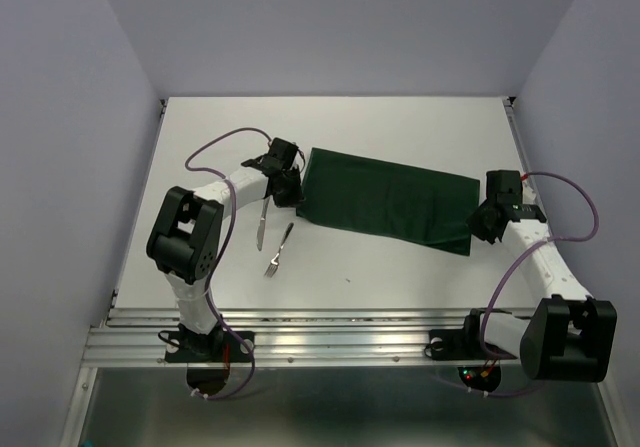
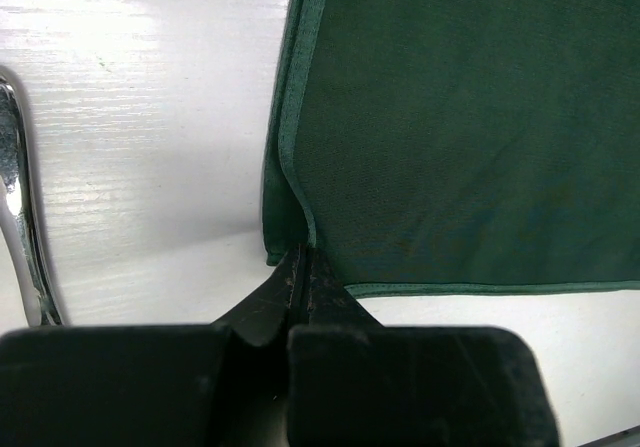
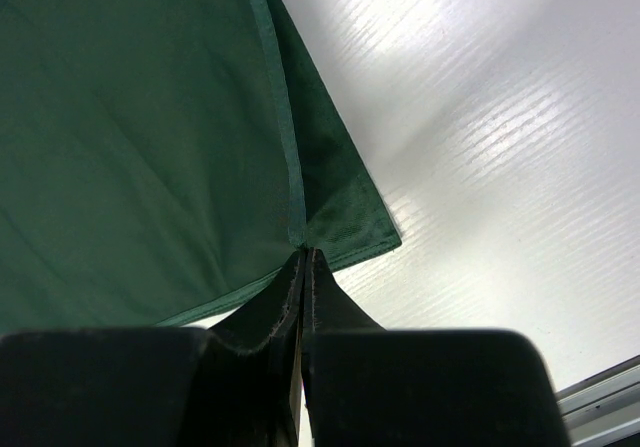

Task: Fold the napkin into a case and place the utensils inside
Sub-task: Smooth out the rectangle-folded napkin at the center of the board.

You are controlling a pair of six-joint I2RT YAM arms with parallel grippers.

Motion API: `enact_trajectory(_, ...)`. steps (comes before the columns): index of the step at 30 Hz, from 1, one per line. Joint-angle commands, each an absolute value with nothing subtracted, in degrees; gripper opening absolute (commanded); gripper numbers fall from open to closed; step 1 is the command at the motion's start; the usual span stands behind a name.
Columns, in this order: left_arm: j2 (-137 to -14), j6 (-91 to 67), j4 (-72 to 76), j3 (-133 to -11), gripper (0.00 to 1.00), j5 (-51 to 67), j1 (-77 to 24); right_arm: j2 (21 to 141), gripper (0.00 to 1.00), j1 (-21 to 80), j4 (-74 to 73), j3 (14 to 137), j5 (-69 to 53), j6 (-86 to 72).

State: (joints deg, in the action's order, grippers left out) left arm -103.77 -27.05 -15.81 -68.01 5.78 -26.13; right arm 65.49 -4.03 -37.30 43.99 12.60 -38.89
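The dark green napkin [image 1: 390,202] lies flat on the white table as a folded, two-layer rectangle. My left gripper [image 1: 291,191] is at its left end, shut with its tips pinching the upper layer's near corner [image 2: 300,255]. At the right end, my right gripper [image 1: 481,223] is shut the same way on the upper layer's corner [image 3: 305,255]. In both wrist views the lower layer of the napkin [image 2: 450,137] [image 3: 130,147] sticks out a little past the upper hem. The knife [image 1: 262,222] and the fork [image 1: 278,250] lie left of the napkin, near my left arm. The knife [image 2: 20,217] shows at the left wrist view's edge.
Purple walls enclose the white table [image 1: 400,127] on three sides. A ridged metal rail [image 1: 330,332] runs along the near edge, where both arm bases are bolted. Purple cables loop off each arm.
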Motion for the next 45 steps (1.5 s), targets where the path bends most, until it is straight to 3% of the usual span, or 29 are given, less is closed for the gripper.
enact_trajectory(1,-103.27,-26.54,-15.47,-69.43,0.0,4.92,-25.84,64.25,0.01,-3.6,-36.83,43.68,13.97,-39.38)
enact_trajectory(12,-104.07,-24.79,-19.95,-80.5,0.0,3.52,-25.49,63.72,0.01,-3.6,-37.26,47.28,15.73,-38.58)
enact_trajectory(31,-113.55,-25.49,-15.82,-78.84,0.0,3.6,-23.55,64.25,0.01,-3.6,-37.18,37.35,9.4,-44.74)
enact_trajectory(34,-113.56,-25.4,-15.91,-78.84,0.0,3.16,-23.55,64.34,0.04,-3.6,-37.09,37.35,10.11,-44.91)
enact_trajectory(37,-113.73,-25.23,-16.52,-79.28,0.0,2.46,-23.55,64.25,0.21,-3.6,-37.0,37.53,10.37,-44.56)
enact_trajectory(39,-113.56,-25.14,-17.22,-79.8,0.07,2.2,-23.55,64.25,0.33,-3.6,-36.91,37.88,10.46,-44.21)
enact_trajectory(40,-113.29,-25.05,-17.49,-79.98,0.16,2.11,-23.55,64.16,0.52,-3.6,-36.91,38.05,10.63,-44.12)
enact_trajectory(41,-113.12,-24.96,-17.66,-80.07,0.27,2.11,-23.55,64.07,0.59,-3.6,-37.09,38.32,10.81,-44.03)
enact_trajectory(43,-112.5,-24.96,-17.93,-80.42,0.44,1.94,-23.55,63.9,0.64,-3.6,-37.62,39.46,12.03,-43.51)
enact_trajectory(44,-111.8,-24.96,-18.28,-80.68,0.6,1.85,-23.64,63.64,0.68,-3.6,-37.79,39.98,12.65,-43.33)
enact_trajectory(45,-111.45,-24.87,-18.54,-81.12,0.66,1.24,-23.64,63.46,0.69,-3.6,-37.88,40.6,13.87,-42.98)
